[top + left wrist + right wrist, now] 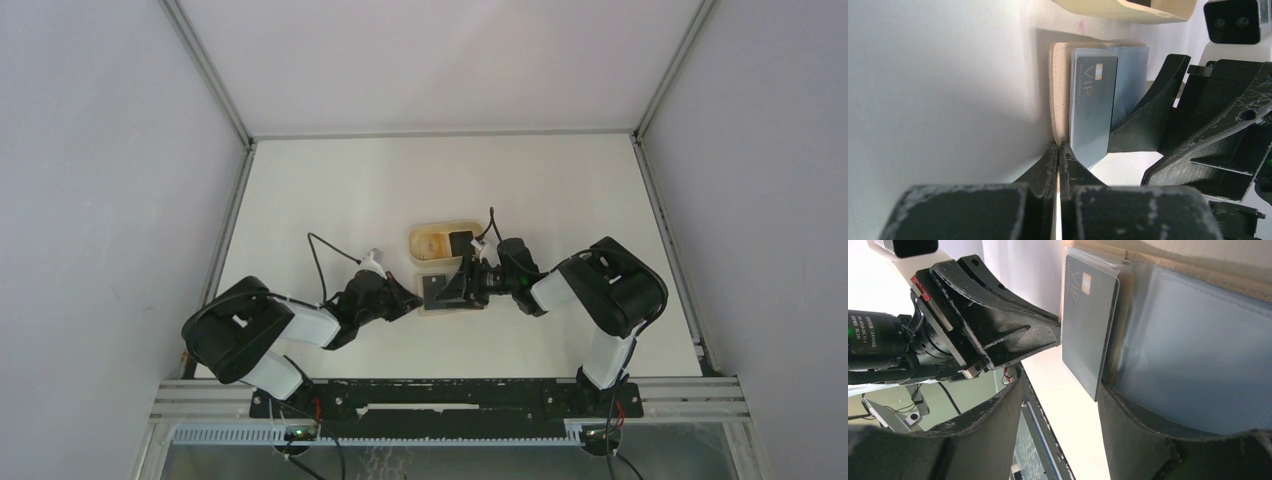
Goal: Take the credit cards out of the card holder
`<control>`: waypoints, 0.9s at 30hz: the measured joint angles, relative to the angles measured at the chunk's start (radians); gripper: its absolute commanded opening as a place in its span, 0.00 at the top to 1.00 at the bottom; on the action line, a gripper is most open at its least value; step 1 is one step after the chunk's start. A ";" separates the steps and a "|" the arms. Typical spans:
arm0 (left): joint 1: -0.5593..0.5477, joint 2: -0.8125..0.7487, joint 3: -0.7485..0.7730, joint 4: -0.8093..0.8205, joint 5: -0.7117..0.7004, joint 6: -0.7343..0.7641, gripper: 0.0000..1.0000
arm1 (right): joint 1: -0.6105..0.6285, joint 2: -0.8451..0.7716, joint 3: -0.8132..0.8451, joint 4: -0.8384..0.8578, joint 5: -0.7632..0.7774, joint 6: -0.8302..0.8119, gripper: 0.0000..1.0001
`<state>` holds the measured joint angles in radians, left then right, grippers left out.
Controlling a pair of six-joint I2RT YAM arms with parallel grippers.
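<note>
Beige leather card holder (1059,90) is lying opened flat, the tray (414,243) just beyond it. A grey VIP card (1088,330) is protruding from the holder's clear sleeve, its long axis pointing into the right gripper (1060,390). That gripper's part-open jaws are straddling the card's free end, with nothing clamped. The left gripper (1058,150) is being kept shut at the holder's near edge.

The grey-blue card (1091,107) (1088,325) carries the letters "VIP" along its length, and the fine line of print beside them is too small to read. The label on the black motor housing (873,340) reads "DAMIAO" and "DC:24V".
</note>
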<state>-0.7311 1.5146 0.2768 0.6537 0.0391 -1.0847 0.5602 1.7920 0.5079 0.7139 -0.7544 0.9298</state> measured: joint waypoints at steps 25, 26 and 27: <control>0.000 0.020 0.000 0.031 0.001 0.000 1.00 | 0.000 0.031 -0.004 0.129 0.066 0.018 0.31; 0.000 0.022 0.001 0.033 0.002 0.000 1.00 | 0.000 0.031 -0.004 0.130 0.066 0.019 0.31; 0.000 0.024 0.003 0.033 0.003 0.000 1.00 | 0.000 0.031 -0.004 0.130 0.066 0.019 0.31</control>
<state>-0.7307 1.5387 0.2798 0.6868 0.0418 -1.0843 0.5606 1.8225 0.5041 0.8444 -0.6884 0.9489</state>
